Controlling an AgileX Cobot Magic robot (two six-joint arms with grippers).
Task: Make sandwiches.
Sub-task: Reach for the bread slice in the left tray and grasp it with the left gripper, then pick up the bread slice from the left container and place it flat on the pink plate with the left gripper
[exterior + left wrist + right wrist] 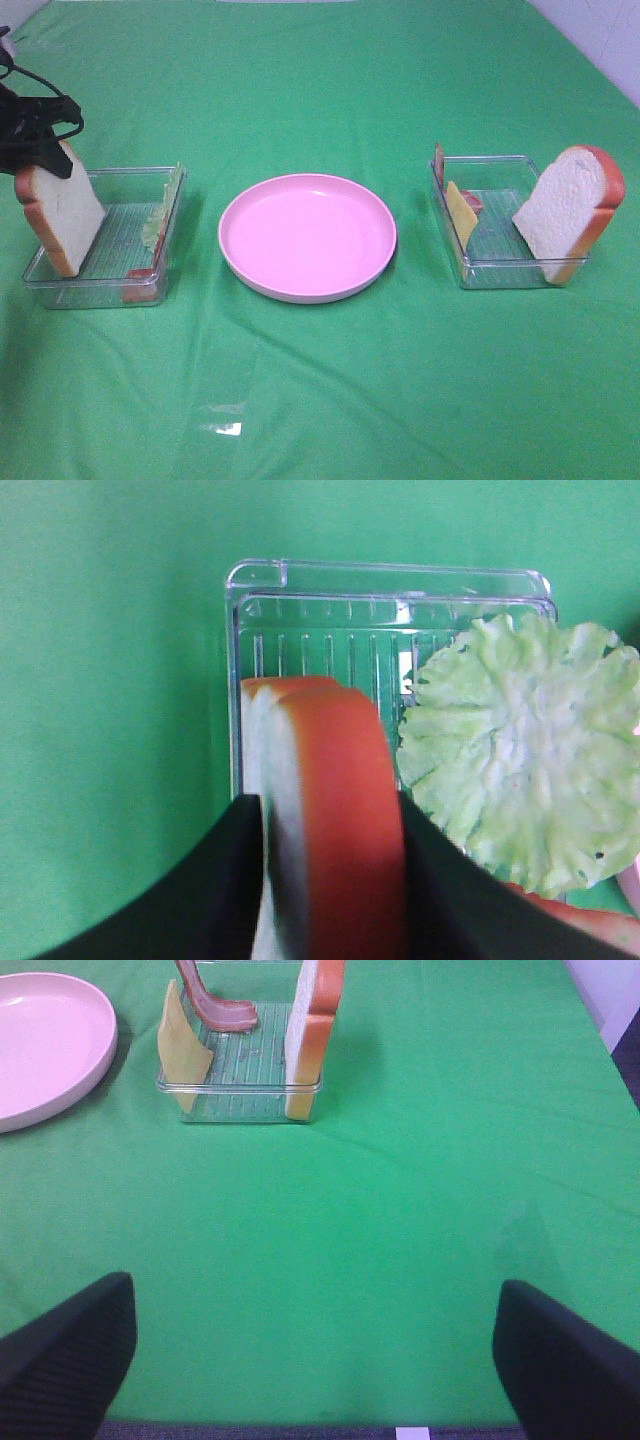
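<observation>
The left claw (pixel 330 802) is closed on the top crust of the left bread slice (pixel 62 208), one finger on each face. The slice stands tilted on its lower edge inside the left tray (pixel 120 172). The main risk, as I judge it, is the narrow hold. The claw pinches only the upper rim, so on the way up the slice could swing, slip out, or land flat in the tray or on the green cloth (pixel 320 400) instead of on the plate (pixel 240 262). The lower corner sits close to the tray wall, so a slanted lift could catch it and drag or tip the light tray. That could also knock over the lettuce leaf (pixel 520 760), which leans on the opposite wall. A hard squeeze on a soft toy slice might bend it and leave it crooked as the base layer. The right claw (pixel 315 1360) hangs wide open over bare cloth, grips nothing and is well apart from the right tray (pixel 240 1100), so a clash between the arms looks unlikely for now. Counting: two bread slices, the held one and the right bread slice (pixel 568 212) standing in the right tray. There is one lettuce leaf in the left tray, and one cheese slice (pixel 461 214) and one bacon strip (pixel 222 1010) in the right tray. A reddish piece (pixel 143 276) in the left tray looks like a second strip. There are two trays and one plate with nothing on it, so no sandwich is begun yet.
</observation>
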